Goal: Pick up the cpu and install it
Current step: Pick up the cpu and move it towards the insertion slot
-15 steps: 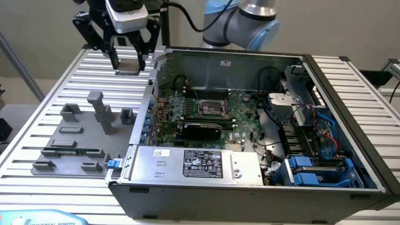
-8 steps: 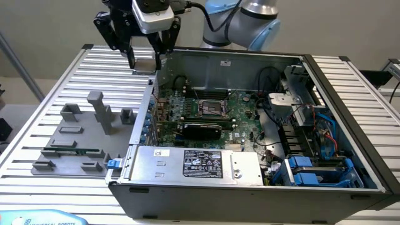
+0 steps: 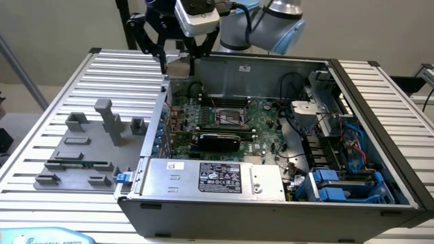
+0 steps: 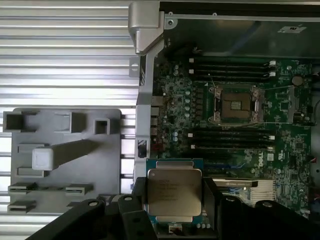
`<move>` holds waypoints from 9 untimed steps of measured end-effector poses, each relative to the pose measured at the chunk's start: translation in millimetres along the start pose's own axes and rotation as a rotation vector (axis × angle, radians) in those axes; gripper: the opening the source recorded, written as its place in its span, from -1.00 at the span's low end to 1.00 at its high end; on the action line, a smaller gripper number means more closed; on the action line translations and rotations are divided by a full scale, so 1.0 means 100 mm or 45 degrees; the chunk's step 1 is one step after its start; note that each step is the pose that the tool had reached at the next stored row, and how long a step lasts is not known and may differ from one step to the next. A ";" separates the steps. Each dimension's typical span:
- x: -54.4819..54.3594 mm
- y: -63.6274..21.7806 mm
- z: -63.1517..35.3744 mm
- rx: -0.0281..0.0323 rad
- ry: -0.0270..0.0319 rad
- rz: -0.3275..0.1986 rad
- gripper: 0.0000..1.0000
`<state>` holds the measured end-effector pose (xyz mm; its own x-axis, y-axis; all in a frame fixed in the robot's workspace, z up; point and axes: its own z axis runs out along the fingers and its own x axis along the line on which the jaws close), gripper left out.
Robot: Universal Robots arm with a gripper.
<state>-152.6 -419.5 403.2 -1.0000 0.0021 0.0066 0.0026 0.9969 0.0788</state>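
Note:
The cpu (image 4: 174,196), a small square chip with a silvery top and a greenish rim, sits between my two dark fingers (image 4: 215,202), held flat. My gripper (image 3: 178,60) is shut on it and hangs high above the back left corner of the open computer case (image 3: 379,127) in the exterior view, where the cpu (image 3: 180,68) shows as a pale square. The empty CPU socket (image 3: 229,118) with its metal frame lies on the green motherboard (image 3: 261,129), lower down and toward the exterior view's right of the gripper. The wrist view shows the same socket (image 4: 236,105) bare, beyond the chip.
A grey fixture plate (image 3: 88,147) with upright blocks stands on the ribbed table at the exterior view's left, and a green memory stick (image 3: 78,165) lies in it. The silver power supply (image 3: 210,178) fills the case front. Cables and blue drive bays (image 3: 339,183) crowd the right side.

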 end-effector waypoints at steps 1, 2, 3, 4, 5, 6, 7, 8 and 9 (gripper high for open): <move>-0.04 0.005 0.003 -0.0004 0.0004 0.000 0.09; -0.09 0.011 0.011 -0.0010 0.0008 0.000 0.09; -0.14 0.018 0.020 -0.0016 0.0011 0.000 0.09; -0.18 0.026 0.029 -0.0021 0.0017 0.000 0.09; -0.23 0.036 0.038 -0.0025 0.0021 0.000 0.09; -0.27 0.047 0.049 -0.0027 0.0023 0.000 0.09; -0.32 0.059 0.060 -0.0030 0.0025 0.000 0.09; -0.36 0.071 0.071 -0.0032 0.0026 0.000 0.09; -0.41 0.088 0.084 -0.0031 0.0027 0.000 0.09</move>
<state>-112.1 -410.1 395.3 -1.0000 0.0021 0.0087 0.0028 0.9967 0.0812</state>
